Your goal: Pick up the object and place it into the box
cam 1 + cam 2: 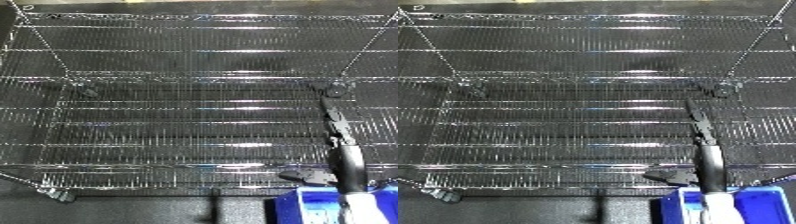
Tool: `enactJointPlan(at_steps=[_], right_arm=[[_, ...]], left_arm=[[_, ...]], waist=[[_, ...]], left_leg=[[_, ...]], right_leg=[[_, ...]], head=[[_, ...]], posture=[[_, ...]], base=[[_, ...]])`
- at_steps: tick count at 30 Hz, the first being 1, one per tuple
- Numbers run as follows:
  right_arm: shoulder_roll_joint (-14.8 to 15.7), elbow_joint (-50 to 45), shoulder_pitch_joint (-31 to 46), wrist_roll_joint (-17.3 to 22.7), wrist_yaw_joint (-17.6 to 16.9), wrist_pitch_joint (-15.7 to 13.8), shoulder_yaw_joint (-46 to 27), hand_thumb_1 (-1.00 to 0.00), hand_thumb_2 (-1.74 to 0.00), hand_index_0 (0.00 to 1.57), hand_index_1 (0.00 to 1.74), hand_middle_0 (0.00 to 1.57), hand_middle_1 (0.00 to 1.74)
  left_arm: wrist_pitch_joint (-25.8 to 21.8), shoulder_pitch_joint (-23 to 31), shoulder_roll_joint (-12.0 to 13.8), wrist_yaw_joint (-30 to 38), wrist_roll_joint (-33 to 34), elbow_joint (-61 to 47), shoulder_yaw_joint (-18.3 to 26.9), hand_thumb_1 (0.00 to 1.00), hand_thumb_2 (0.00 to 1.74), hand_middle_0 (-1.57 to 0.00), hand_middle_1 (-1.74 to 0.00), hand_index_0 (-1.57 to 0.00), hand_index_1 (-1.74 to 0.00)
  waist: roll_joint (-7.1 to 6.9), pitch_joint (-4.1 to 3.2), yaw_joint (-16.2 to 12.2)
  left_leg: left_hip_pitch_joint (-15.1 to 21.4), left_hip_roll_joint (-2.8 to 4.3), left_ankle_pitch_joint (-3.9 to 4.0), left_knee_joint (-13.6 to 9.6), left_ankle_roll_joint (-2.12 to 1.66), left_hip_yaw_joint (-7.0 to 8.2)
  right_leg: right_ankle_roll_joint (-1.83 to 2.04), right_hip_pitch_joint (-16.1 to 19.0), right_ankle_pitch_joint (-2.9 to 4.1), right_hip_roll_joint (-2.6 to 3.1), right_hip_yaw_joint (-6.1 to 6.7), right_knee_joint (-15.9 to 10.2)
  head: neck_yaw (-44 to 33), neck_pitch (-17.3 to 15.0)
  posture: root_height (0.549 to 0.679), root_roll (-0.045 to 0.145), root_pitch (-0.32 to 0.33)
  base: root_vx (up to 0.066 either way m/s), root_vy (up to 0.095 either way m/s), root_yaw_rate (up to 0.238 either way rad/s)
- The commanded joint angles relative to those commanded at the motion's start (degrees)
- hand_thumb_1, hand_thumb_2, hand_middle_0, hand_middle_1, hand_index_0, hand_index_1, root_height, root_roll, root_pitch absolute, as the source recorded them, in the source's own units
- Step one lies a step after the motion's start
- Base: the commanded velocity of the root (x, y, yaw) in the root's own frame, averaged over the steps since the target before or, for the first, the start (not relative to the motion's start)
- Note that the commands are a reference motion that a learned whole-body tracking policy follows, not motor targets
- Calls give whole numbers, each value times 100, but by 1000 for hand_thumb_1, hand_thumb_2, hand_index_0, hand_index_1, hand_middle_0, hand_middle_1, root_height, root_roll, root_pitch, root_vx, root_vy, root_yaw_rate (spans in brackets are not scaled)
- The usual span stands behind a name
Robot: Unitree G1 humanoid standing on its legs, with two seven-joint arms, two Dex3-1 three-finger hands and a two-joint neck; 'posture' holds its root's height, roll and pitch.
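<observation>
My right hand (pixel 336 131) reaches up from the lower right over the lower tier of a chrome wire shelf (pixel 178 125). Its black fingers (pixel 698 120) stretch straight toward the shelf's back right corner, and the thumb (pixel 667 176) sticks out to the left. It is open and holds nothing that I can see. A blue bin (pixel 762 204) sits at the bottom right, below the shelf's front edge and partly under my forearm. No loose object shows on the shelf. My left hand is out of view.
The wire rack has an upper tier (pixel 195 35) behind and slanted corner posts (pixel 44 47) at each side. Black caster feet (pixel 336 91) sit at the rear corners. Dark floor (pixel 133 210) lies in front of the rack.
</observation>
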Motion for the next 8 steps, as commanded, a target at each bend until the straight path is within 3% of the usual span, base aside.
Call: enactJointPlan(at_steps=[8], right_arm=[[-131, 14, -113, -150, 7, 38, 75, 0, 0, 0, 0, 0, 0]], left_arm=[[-7, -33, -24, 36, 24, -30, 18, 1000, 1740, -1570, -1740, -1570, -1740]], waist=[[0, 29, 57]], left_leg=[[-8, -16, -27, 2, 16, -28]], right_leg=[[14, -68, -19, -11, -5, 31]], head=[[-61, 67]], posture=[[631, 50, -197]], base=[[24, -2, -3]])
